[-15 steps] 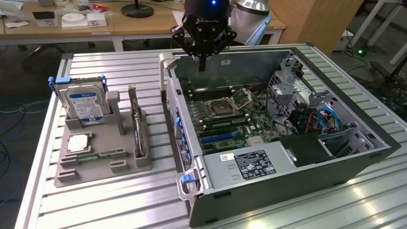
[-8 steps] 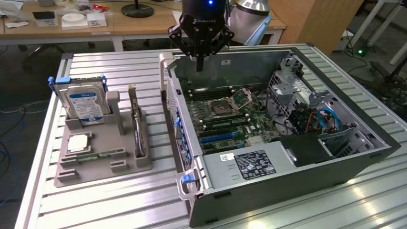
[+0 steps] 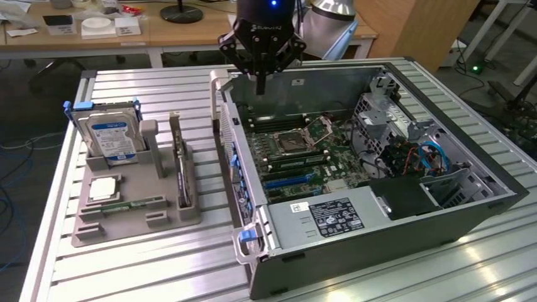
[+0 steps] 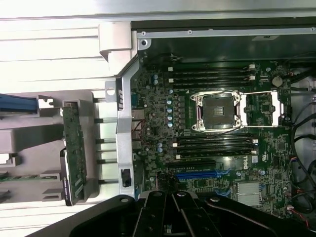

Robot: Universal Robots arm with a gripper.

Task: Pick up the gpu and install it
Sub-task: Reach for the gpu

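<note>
Gripper (image 3: 261,87): fingers pressed together, holding nothing, poised above the inside of the open computer case (image 3: 470,207).

Step in hand, as judged: pick-up not yet made. The gpu (image 3: 180,168) stands on edge in the grey holder (image 3: 126,223) on the desk (image 3: 151,267), well apart from the gripper, towards the exterior view's left and just beside the case.

Requirement, as judged: a grasp needs the fingers spread and set over the card's upper edge.

Writing: the motherboard (image 4: 207,163) reads "DELL". The hard drive's blue label (image 3: 112,139) and the power supply label (image 3: 339,216) are illegible.
</note>
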